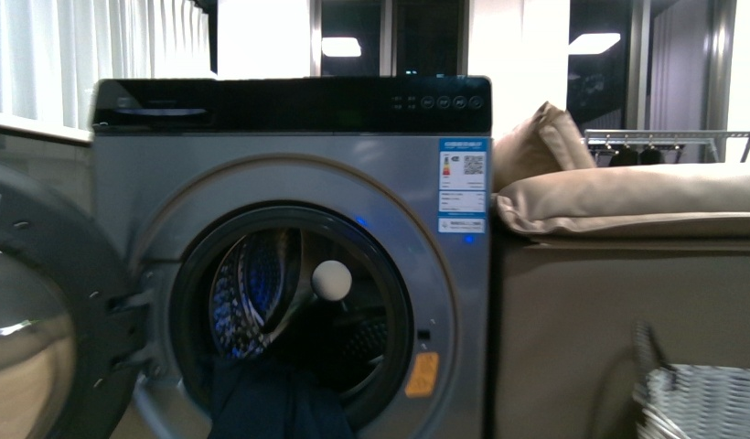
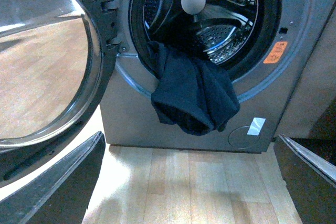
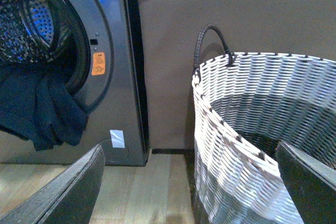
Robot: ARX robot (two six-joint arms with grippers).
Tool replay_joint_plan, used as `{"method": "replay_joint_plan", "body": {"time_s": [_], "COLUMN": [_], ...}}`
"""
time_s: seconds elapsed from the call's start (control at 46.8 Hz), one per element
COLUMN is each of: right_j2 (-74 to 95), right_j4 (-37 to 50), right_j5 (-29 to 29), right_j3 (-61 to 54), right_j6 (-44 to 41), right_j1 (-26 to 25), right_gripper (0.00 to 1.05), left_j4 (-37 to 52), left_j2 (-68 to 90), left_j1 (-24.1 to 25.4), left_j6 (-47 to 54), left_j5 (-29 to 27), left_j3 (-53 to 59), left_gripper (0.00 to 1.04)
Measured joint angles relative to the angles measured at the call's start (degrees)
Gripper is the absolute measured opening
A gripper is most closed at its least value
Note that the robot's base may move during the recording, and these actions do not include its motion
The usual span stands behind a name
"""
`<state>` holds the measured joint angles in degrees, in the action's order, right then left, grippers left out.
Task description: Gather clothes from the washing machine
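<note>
The dark navy, creased fabric garment (image 2: 191,95) is hanging over the lower rim of the drum opening of the grey metallic front-loading washing machine (image 1: 289,174) and drooping down its front panel. The machine's round glass door (image 2: 47,61) is standing open. The left hand (image 2: 189,142) and the right hand (image 3: 189,148) are both gaping wide and gripping nothing, with the right one near a white woven basket (image 3: 247,124).

Washing machine door (image 1: 42,311) and woven basket (image 1: 710,402) partly off-frame

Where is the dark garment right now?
The clothes hang from the washing machine, over its drum opening's lower rim, low in the front view, left of the basket.
</note>
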<state>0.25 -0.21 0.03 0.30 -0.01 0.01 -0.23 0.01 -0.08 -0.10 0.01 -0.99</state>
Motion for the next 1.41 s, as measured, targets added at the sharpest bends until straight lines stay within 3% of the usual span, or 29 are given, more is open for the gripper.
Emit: {"method": "replay_joint_plan", "body": {"time_s": [0.854,0.897,0.961,1.067,1.324,1.409], "right_j2": [0.0,0.0,0.0,0.0,0.0,0.0], "right_j4": [0.0,0.0,0.0,0.0,0.0,0.0], "right_j5": [-0.1,-0.1,-0.1,0.0,-0.1,-0.1], "right_j3": [0.0,0.0,0.0,0.0,0.0,0.0], "right_j6": [0.0,0.0,0.0,0.0,0.0,0.0], "right_j1": [0.0,0.0,0.0,0.0,0.0,0.0], "right_gripper": [0.97,0.97,0.97,0.97,0.97,0.97], "left_j4": [0.0,-0.9,-4.9,1.1,26.9,31.0], "left_j2": [0.0,0.6,5.8,15.5,49.6,58.3], "left_j1": [0.0,0.8,3.2,3.4,-4.2,-5.6], "left_j6": [0.0,-0.9,-5.3,-8.7,-8.7,-8.2], "left_j5": [0.0,2.1,13.2,16.0,9.9,8.5], "left_j3": [0.0,-0.2,-2.1,-4.2,-12.7,-16.0], "left_gripper": [0.98,0.98,0.98,0.98,0.98,0.98]}}
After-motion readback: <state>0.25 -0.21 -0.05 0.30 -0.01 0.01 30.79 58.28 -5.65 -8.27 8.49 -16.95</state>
